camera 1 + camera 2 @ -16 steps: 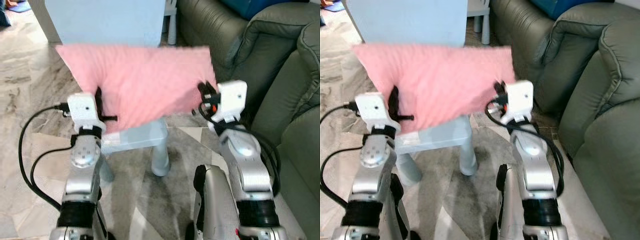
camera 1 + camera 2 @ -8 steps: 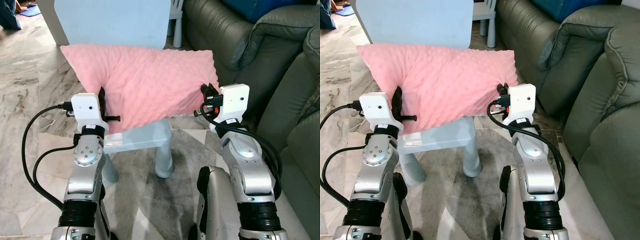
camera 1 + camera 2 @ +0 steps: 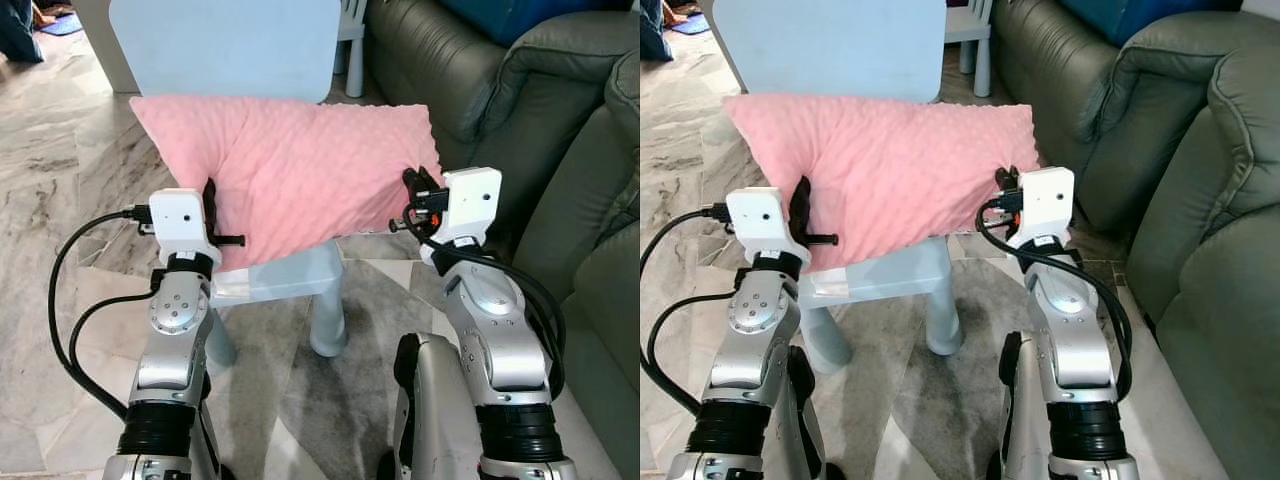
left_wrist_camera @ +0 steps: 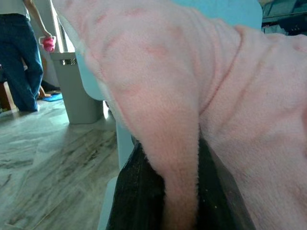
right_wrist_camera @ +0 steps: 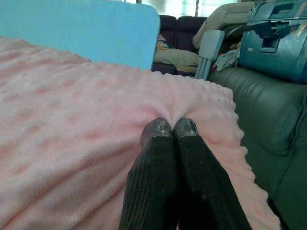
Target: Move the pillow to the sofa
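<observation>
Left eye view: the pink pillow (image 3: 300, 175) is held up between the two grippers, above the seat of a small light-blue chair (image 3: 275, 275) with a wider light-blue panel standing behind it. The left gripper (image 3: 210, 210) bites the pillow's near left edge, and the right gripper (image 3: 415, 195) grips its near right corner. The grey-green sofa (image 3: 560, 150) stands to the right, apart from the pillow, and grey marble floor (image 3: 60, 200) lies to the left. Right eye view: the same scene, with the pillow's right end close to the sofa's arm but not on it. Left wrist view: the two black fingers (image 4: 129, 201) are clamped on a fold of the pink pillow pinched between them; far behind, a person in jeans (image 4: 19, 52) stands by a grey bin (image 4: 81, 86). Right wrist view: the black fingers (image 5: 158, 158) are pressed together, their tips nipping a pucker of pillow fabric, with the blue panel beyond and the sofa to the right.
</observation>
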Available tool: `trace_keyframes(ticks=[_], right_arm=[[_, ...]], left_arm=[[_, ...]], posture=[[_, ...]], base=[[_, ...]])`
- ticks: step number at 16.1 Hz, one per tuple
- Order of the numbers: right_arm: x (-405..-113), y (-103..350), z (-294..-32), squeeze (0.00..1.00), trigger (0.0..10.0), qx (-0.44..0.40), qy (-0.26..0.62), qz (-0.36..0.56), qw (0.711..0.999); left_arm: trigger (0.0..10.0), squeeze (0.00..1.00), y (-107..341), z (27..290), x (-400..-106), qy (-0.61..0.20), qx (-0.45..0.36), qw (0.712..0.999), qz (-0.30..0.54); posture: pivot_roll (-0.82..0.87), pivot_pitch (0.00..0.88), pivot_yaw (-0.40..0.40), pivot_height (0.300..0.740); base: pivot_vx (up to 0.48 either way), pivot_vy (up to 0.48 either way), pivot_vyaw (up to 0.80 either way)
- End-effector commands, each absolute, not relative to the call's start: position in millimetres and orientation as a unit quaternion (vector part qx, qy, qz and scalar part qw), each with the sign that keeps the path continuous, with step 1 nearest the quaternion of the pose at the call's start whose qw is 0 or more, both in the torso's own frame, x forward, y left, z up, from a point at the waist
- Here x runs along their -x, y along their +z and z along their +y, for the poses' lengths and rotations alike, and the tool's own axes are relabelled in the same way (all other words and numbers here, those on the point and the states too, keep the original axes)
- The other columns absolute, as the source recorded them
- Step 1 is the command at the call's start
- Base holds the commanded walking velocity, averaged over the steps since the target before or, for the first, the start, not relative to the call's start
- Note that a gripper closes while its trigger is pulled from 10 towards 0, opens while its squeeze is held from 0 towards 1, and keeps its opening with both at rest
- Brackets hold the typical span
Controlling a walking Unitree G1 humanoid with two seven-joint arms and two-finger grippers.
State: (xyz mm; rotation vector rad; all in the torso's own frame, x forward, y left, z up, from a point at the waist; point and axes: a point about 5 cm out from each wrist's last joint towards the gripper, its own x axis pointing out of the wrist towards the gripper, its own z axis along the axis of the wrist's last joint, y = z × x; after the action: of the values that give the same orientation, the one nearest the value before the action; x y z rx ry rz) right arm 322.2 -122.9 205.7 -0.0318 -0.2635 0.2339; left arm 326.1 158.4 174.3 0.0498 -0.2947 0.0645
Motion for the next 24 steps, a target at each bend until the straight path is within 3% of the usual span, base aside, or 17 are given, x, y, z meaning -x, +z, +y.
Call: trace_keyframes(ticks=[1,24], right_arm=[[-319.1,219.3,-123.0,0.00,10.0,0.015,0.115,-0.159,0.981],[-322.4,220.9,-124.0,0.00,10.0,0.006,0.108,-0.158,0.981]], left_arm=[[10.0,0.00,178.1,158.2,-326.2,0.029,-0.028,0.988,-0.152],[10.0,0.00,174.6,151.2,-328.9,0.008,-0.025,0.990,-0.140]], posture=[[-0.04,0.000,0.015,0.421],[-0.04,0.000,0.025,0.695]], base=[[0.000,0.000,0.00],[0.000,0.000,0.00]])
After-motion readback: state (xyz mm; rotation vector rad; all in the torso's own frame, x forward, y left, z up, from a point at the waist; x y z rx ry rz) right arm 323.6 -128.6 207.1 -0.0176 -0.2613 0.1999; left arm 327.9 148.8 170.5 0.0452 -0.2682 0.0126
